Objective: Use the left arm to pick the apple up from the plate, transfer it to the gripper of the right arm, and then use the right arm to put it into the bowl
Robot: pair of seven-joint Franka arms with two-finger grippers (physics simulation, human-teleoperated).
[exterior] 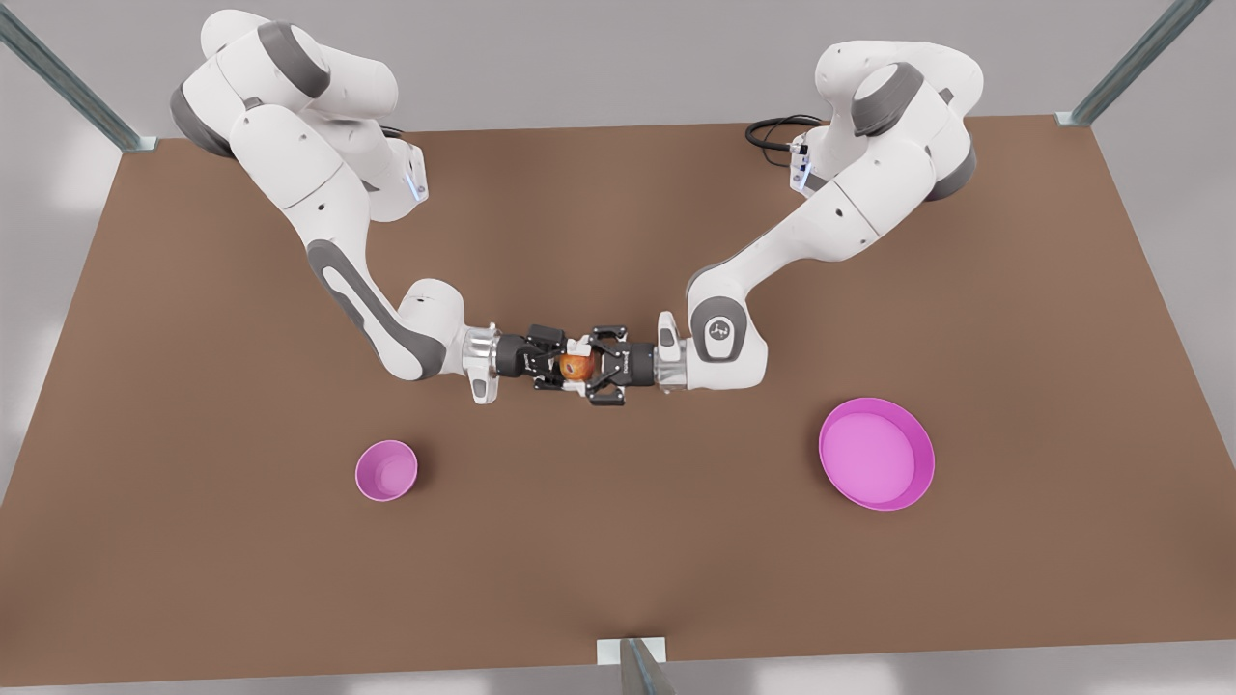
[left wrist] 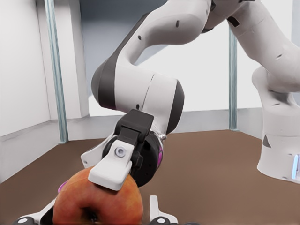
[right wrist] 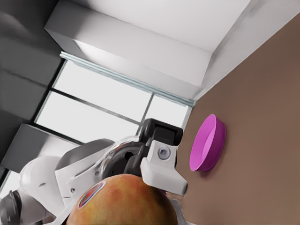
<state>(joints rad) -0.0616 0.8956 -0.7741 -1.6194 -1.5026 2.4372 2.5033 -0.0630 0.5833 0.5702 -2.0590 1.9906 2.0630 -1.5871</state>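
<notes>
Apple close; other tool touching; plate beyond.

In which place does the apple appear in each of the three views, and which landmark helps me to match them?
Front view: the apple is mid-table, between the right gripper, on the front view's left, and the left gripper.
Left wrist view: close to the camera, before the right gripper.
Right wrist view: close to the camera, before the left gripper.
Shared landmark: the brown table.
</notes>
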